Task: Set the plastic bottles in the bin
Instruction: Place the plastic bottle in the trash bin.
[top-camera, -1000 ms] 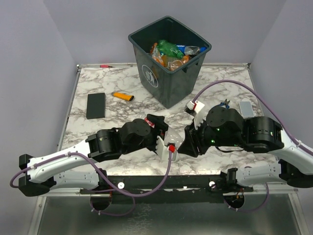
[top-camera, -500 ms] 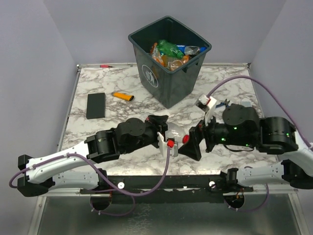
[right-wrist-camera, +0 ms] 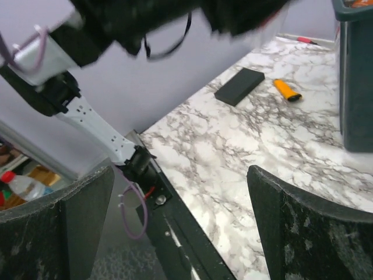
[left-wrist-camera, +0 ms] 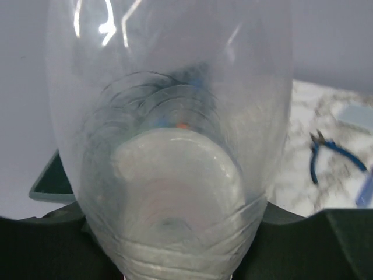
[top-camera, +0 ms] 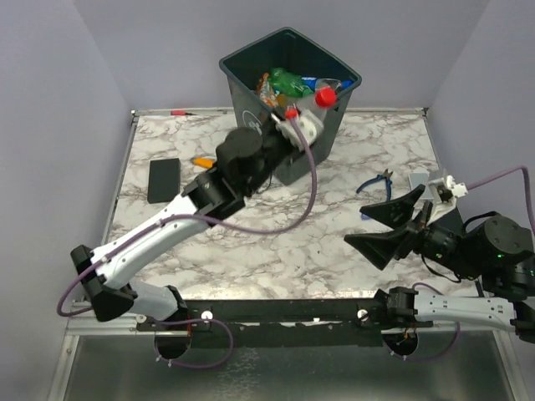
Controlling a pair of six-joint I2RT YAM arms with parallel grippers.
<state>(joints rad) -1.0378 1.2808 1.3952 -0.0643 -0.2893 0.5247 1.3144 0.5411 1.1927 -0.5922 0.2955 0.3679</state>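
Note:
My left gripper [top-camera: 301, 125] is shut on a clear plastic bottle [top-camera: 314, 107] with a red cap. It holds the bottle just over the near rim of the dark bin [top-camera: 288, 154]. Several orange, green and clear bottles [top-camera: 288, 83] lie inside the bin. The left wrist view is filled by the clear bottle [left-wrist-camera: 175, 116], base toward the camera, wedged in my left gripper [left-wrist-camera: 175, 259]. High over the right of the table, my right gripper [top-camera: 378, 227] stands wide open. Nothing lies between the right gripper [right-wrist-camera: 186, 227] fingers, only marble table beneath.
Blue-handled pliers [top-camera: 376, 182] lie right of the bin, also visible as pliers [left-wrist-camera: 332, 157] in the left wrist view. A flat black pad [top-camera: 164, 180] and an orange lighter [top-camera: 201, 160] lie at the left. A red-tipped pen [top-camera: 180, 112] rests along the table's back edge.
The right gripper opened and let go of the bottle, then drew back to the right. The left gripper closed on the bottle and swung it up to the bin.

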